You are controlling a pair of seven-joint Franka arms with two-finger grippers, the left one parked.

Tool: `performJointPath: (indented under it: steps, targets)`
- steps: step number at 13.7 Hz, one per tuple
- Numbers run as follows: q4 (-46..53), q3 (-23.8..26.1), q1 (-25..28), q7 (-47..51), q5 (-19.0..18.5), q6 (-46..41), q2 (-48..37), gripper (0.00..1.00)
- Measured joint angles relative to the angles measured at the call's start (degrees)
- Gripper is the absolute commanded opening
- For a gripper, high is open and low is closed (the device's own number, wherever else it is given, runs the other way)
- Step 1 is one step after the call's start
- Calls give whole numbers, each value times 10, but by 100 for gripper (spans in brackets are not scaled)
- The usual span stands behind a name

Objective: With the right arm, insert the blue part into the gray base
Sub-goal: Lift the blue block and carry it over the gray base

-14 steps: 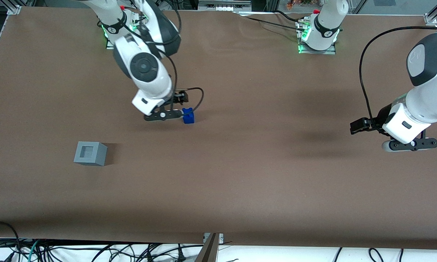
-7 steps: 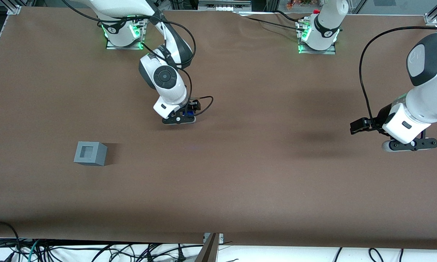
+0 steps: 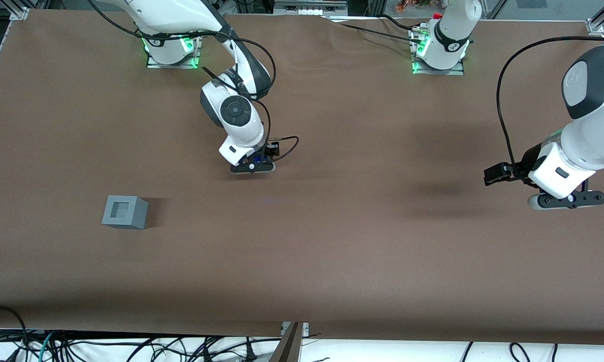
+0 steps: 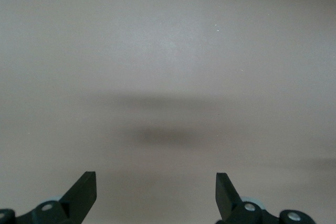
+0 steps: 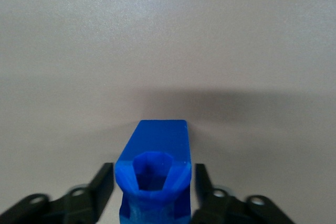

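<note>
The blue part (image 5: 157, 166) stands on the brown table between the two black fingers of my right arm's gripper (image 5: 154, 174). Its hollow top faces the wrist camera. A finger (image 5: 104, 179) flanks it on each side with only a thin gap, so the gripper is open around it. In the front view the gripper (image 3: 254, 166) is low on the table near the middle, and just a sliver of the blue part (image 3: 265, 161) shows beside it. The gray base (image 3: 125, 211) sits alone with its recess up, nearer the front camera and toward the working arm's end.
Brown table cover (image 3: 332, 251) spans the whole work area. Both arm bases (image 3: 171, 48) are bolted along the edge farthest from the front camera. Cables hang below the table's near edge (image 3: 131, 347).
The right arm swung over the blue part and came down, so its fingers now straddle the part. One second ago the gripper was higher and beside it. The gray base has stayed put.
</note>
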Motion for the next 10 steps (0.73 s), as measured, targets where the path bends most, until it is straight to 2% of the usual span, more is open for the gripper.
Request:
performJointPath:
  steps: [1, 6, 8, 10]
  targets:
    - [0, 0, 0, 0, 0, 0, 0, 16]
    - [8, -13, 0, -1, 0, -1, -11, 17]
    - [19, -41, 0, -4, 0, -43, -36, 18]
    - [46, -86, -1, -13, 0, -120, -61, 18]
